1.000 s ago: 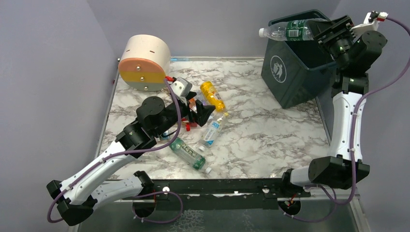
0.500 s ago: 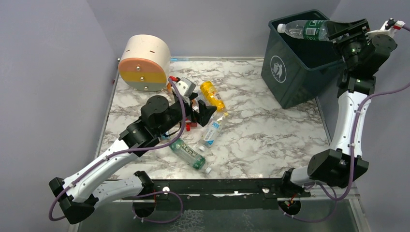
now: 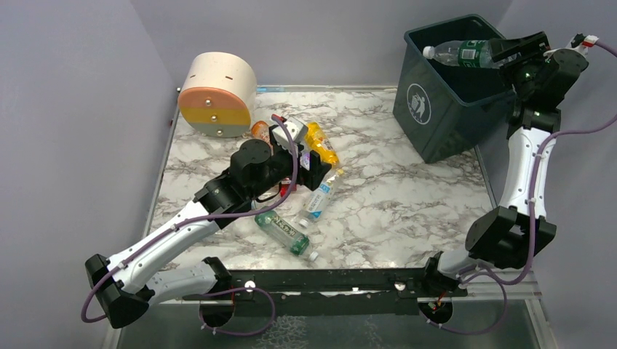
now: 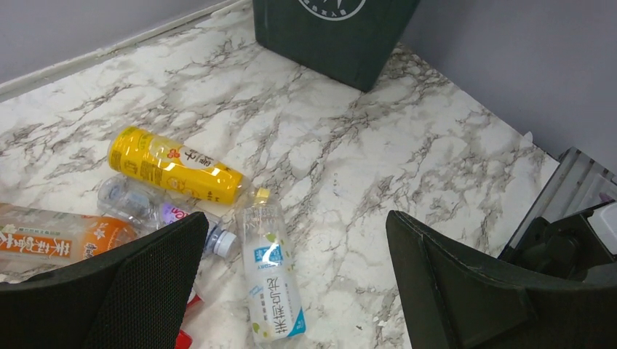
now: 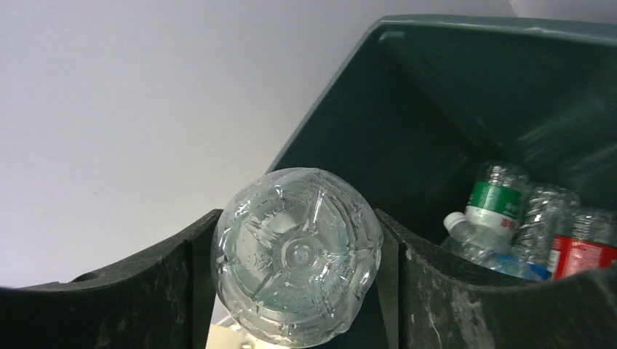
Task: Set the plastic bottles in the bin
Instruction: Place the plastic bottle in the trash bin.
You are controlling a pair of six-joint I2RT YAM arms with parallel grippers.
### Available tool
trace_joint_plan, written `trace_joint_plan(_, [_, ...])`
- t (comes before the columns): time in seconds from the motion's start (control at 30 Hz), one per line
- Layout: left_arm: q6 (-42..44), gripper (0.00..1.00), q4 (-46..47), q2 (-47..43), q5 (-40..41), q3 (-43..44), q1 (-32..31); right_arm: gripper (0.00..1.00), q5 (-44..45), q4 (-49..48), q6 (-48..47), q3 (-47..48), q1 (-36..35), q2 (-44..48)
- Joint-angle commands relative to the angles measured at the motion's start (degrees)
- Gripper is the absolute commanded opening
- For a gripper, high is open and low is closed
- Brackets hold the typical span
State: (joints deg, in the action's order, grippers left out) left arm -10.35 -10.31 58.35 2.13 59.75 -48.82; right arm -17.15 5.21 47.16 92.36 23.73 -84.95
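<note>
R gripper, bottle prob. over bin

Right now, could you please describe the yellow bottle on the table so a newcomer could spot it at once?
On the marble table, find the cluster of bottles lying left of centre. The yellow bottle lies on its side at the cluster's far right edge; it alone is bright yellow, while its neighbours are clear or orange.

**Blind spots from my seat**

Left wrist: the orange bottle runs off the left edge, its end behind my left claw; the bin is cropped at the top. Right wrist: the clear bottle shows only its base, neck and label hidden.
</note>
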Motion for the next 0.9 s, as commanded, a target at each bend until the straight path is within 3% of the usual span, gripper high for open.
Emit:
trace_joint_plan(0.0, [-0.79,0.99,-0.98,0.23,-1.09,1.99,0.21,0.77,1.18,2.38,-1.81,4.04,0.36,-3.41])
trace_joint_plan(0.1, [-0.9,0.99,-1.16,0.67,-1.14,2.16,0.14,0.89,-0.15,5.62,-2.45,8.19,0.36,-6.44])
trace_joint_plan(0.2, [-0.99,0.99,-1.42,1.23,-1.14,2.37,0.2,0.92,-1.14,7.14,-3.3,10.29,0.36,-7.64])
trace_joint_plan(0.4, [-1.08,0.99,-1.8,2.61,-0.93,2.57,0.3,0.94,-2.58,7.37,-4.9,11.1,0.36,-5.9])
trace_joint_plan(0.63, [-1.16,0.99,-3.1,5.23,0.23,2.61,0.37,0.95,-10.53,4.85,-4.12,10.03,-0.05,-1.48])
trace_joint_plan(0.87, [-2.23,0.99,-5.15,8.85,1.01,3.2,0.86,0.96,-18.34,6.07,-5.72,10.23,-8.78,0.64])
